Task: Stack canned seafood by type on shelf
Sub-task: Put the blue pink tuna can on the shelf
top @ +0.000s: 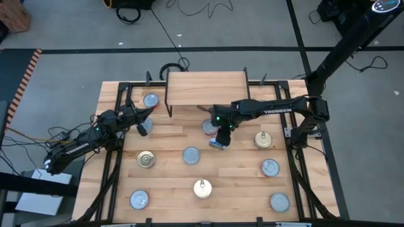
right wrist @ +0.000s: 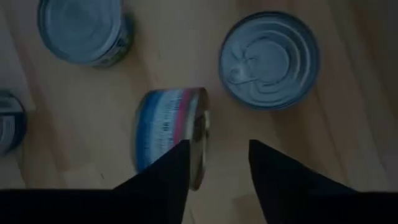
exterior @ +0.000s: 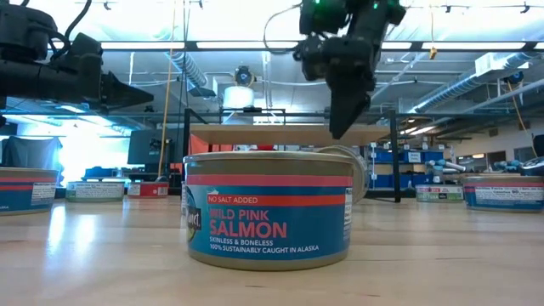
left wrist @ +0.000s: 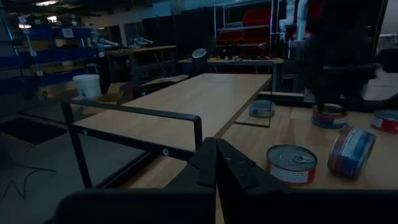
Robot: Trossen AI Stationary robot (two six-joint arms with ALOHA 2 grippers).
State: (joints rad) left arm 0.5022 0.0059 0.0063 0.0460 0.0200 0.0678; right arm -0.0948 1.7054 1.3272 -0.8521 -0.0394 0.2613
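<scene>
Hovering mid-frame in the high view, right end effector (top: 220,140) has fingers parted, grasping nothing; a can (right wrist: 171,130) lies on its side on the desk (top: 170,145) below, short of the shelf (top: 206,87). Left end effector (top: 141,126) clenched, center-left. Best straddle the rim squarely before closing

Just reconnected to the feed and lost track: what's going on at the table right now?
The right hand hangs open over a can lying on its side on the table, just in front of the shelf. It isn't gripping it. The left hand is shut and waits by the table's left edge. The shelf top is bare; the other cans sit scattered upright.
</scene>
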